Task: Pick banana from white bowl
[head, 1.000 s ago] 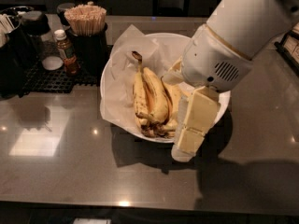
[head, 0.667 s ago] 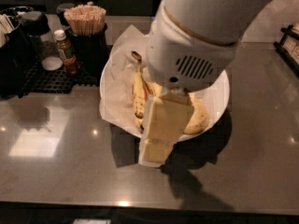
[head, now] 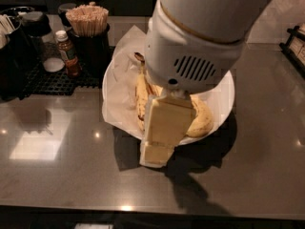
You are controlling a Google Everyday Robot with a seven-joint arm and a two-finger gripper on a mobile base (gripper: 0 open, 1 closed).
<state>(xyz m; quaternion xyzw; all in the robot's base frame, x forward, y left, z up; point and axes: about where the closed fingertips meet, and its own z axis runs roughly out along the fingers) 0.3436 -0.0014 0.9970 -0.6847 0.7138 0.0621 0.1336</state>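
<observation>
One curved yellow banana with brown blotches (head: 204, 120) is seen lying inside the wide, shallow white bowl lined with crinkled white paper (head: 224, 97), toward the bowl's right rim and partly covered by the arm. Further yellow bananas with dark marks (head: 141, 92) are laid in the left half of the bowl. The cream-coloured two-finger gripper (head: 156, 152) is held well above the bowl, between the two. Whether anything is clasped by it cannot be told, since the space between its fingers is hidden behind its own body.

The approach is judged to be unfinished. The grasp and the lift out of the bowl are judged to be left, as the banana rests on the paper.

The bowl is set on a glossy dark grey countertop (head: 57, 175). Behind the bowl to its left, a dark cup of wooden sticks (head: 87, 20) and a small brown bottle with a white cap (head: 68, 54) are placed.
</observation>
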